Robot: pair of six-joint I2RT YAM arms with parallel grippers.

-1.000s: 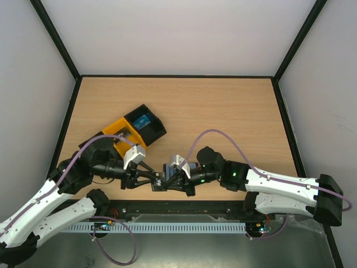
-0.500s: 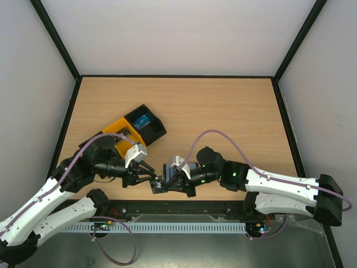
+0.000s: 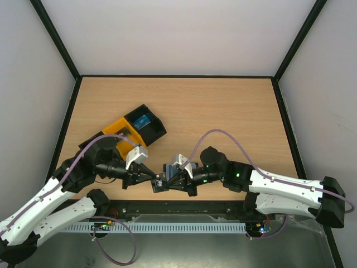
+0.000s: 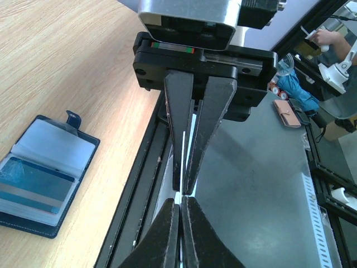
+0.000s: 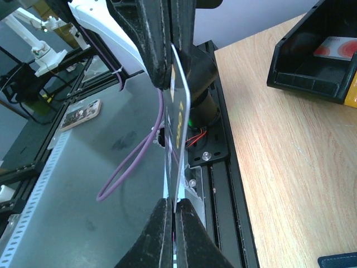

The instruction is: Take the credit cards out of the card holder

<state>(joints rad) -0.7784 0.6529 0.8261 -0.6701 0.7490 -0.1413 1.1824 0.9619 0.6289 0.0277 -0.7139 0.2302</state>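
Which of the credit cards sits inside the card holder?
The blue card, tucked in the open card holder. A second card is pinched edge-on between both arms' jaws, and the white, red-marked card lies in the black tray.

Flat bifold card holder (image 4: 53, 146): black/navy edges + tab, grey-blue see-thru inner panels. In its pocket, blue plastic card (image 4: 33, 187) w/ lighter blue-grey stripes. Separately, thin dark plastic card (image 5: 179, 120): yellow markings, pale edge. Box-shaped black plastic tray (image 5: 304, 61) has white card (image 5: 336, 47), red round mark. Beside it, yellow plastic tray (image 3: 118, 133). All but the dark card on light wood-grain tabletop (image 3: 223, 111).
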